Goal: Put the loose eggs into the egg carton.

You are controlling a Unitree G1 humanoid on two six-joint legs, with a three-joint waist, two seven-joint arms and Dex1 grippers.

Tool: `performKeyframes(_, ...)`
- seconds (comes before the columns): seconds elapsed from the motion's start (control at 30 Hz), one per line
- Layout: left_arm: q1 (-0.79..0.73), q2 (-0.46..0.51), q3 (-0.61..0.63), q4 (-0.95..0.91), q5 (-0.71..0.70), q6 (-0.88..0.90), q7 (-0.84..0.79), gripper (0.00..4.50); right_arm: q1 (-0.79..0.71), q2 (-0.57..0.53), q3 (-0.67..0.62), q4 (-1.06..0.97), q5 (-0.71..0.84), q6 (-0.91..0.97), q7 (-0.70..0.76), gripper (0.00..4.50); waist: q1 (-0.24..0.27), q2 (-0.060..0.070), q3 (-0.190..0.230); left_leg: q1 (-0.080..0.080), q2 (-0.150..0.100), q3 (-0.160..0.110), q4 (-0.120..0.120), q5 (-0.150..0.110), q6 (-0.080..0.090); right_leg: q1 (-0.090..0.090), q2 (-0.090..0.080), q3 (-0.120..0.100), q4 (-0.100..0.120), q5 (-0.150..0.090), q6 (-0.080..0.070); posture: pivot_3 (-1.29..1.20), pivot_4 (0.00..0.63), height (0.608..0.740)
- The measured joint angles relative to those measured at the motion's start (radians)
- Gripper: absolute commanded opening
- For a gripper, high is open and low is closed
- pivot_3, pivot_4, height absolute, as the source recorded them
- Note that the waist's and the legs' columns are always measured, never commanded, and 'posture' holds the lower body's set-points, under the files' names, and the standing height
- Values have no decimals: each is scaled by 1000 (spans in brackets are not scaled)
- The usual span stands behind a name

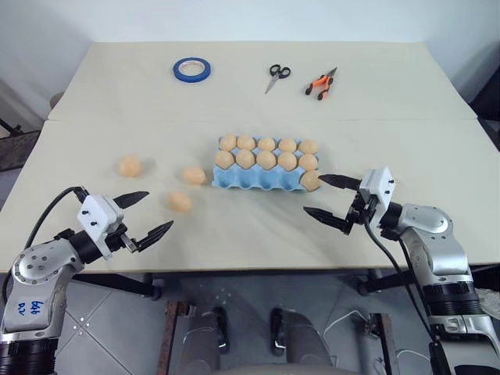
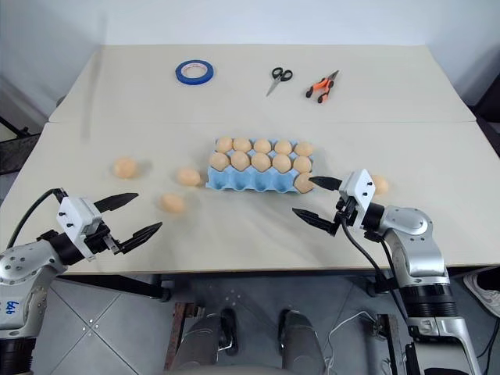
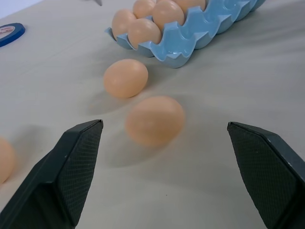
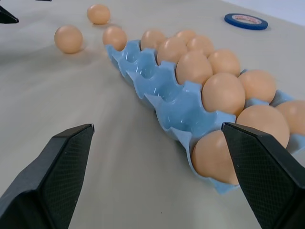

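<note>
Now, in the left eye view you see the egg carton (image 1: pixel 262 176) at mid-frame on the table (image 1: pixel 94 94), a light blue moulded tray. Its two far rows are full, and one egg sits in the near row's right-end cup, leaving four near cups empty. Three loose eggs (image 1: pixel 180 201) lie left of the carton, smooth and tan-brown: one just beside its left end, one nearer you, one further left. The left gripper (image 1: pixel 141 215) hangs at lower left, jaws spread wide and empty, probably lined up toward the nearest egg. The right gripper (image 1: pixel 328 197) sits at the carton's right end, also wide open, holding nothing.

Next, the right eye view gives you a fourth loose egg (image 2: pixel 380 184) just behind the right gripper, right of the carton.

Then the left wrist view puts an egg (image 3: pixel 155 120) between the open fingers (image 3: pixel 71 167), not yet touched; you likely approach level so the pads can close around it.

Finally, the right wrist view looks along the carton's empty near cups (image 4: pixel 157 90), fingertips (image 4: pixel 257 176) apart.
</note>
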State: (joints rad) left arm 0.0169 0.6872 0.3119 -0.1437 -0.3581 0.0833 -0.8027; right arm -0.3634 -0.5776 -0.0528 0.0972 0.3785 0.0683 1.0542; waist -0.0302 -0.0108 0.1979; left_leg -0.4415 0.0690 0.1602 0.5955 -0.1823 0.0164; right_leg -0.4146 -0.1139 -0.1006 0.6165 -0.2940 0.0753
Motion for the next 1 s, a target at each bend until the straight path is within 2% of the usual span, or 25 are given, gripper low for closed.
performKeyframes(0.23,-44,-9,-61,-25,-8,42,-7,4463,63,-5,-70,-76,9,32,-91,4500,7,0,0,-1,-1,0,0,0,0,0,-1,0,0,0,0,0,150,740)
performKeyframes(0.57,-210,-91,-279,-33,5,47,-79,4463,402,4,-402,-155,12,-2,-331,4500,28,0,0,1,-1,0,1,0,1,2,1,0,-1,0,0,0,150,740)
performKeyframes(0.73,-274,-140,-373,26,25,37,-129,4463,541,61,-467,-127,2,-66,-390,4500,22,0,-1,2,-1,0,2,0,1,4,2,0,-1,0,1,0,150,740)
performKeyframes(0.87,-300,-180,-402,75,27,25,-144,4463,519,61,-465,-94,0,-88,-391,4500,0,0,-1,2,-1,-1,4,0,1,5,2,1,-1,1,1,0,150,740)
performKeyframes(1.0,-317,-185,-404,82,27,20,-158,4463,342,-2,-397,39,-19,-87,-347,4500,-18,0,-1,3,-1,-1,7,1,3,4,3,5,-1,1,-1,0,150,740)
